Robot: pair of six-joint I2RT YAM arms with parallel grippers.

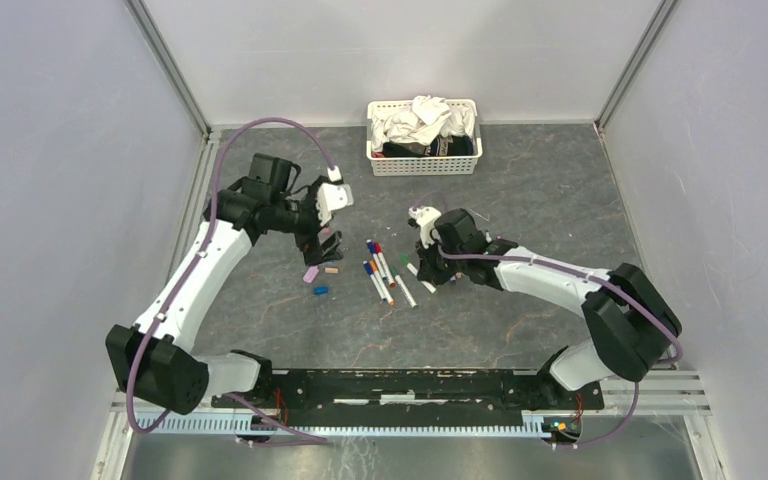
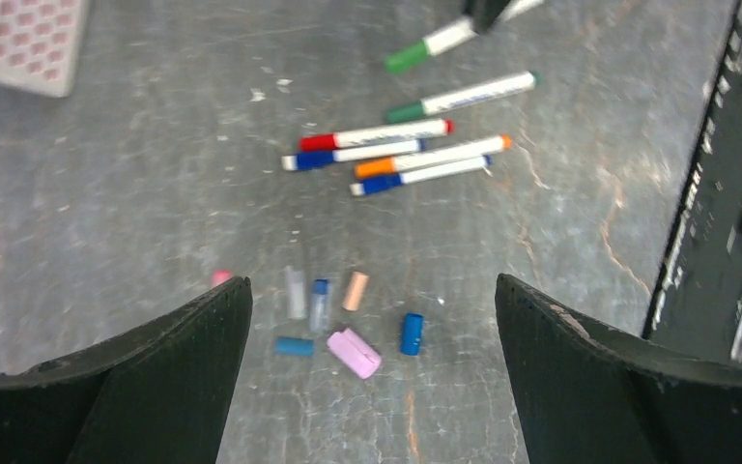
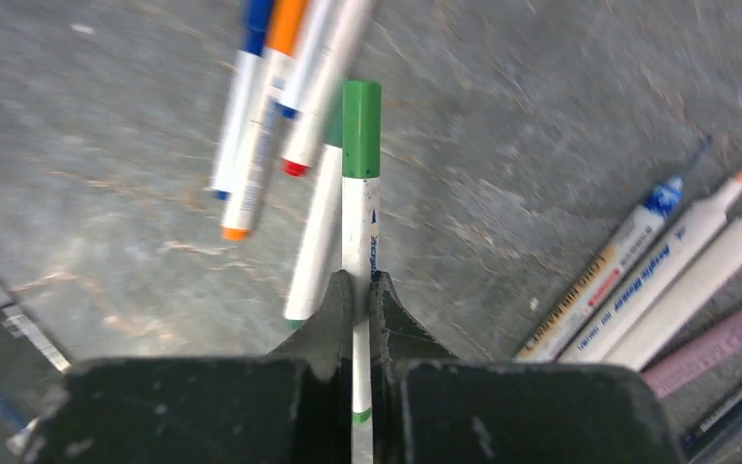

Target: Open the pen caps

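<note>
Right wrist cam: the right gripper [image 3: 357, 290] has its black jaws pinching a slim white-barrelled pen with a green plastic cap [image 3: 360, 222], cap still on, pointing to the frame's upper middle. More white pens [image 3: 263, 135] crowd just beside it, upper left. On the left wrist cam, the left gripper [image 2: 372, 285] hangs with jaws spread wide over loose stubby caps [image 2: 354, 353] in pink, blue and peach, bottom centre. Overhead, a white plastic basket of cloths [image 1: 425, 163] sits top centre.
</note>
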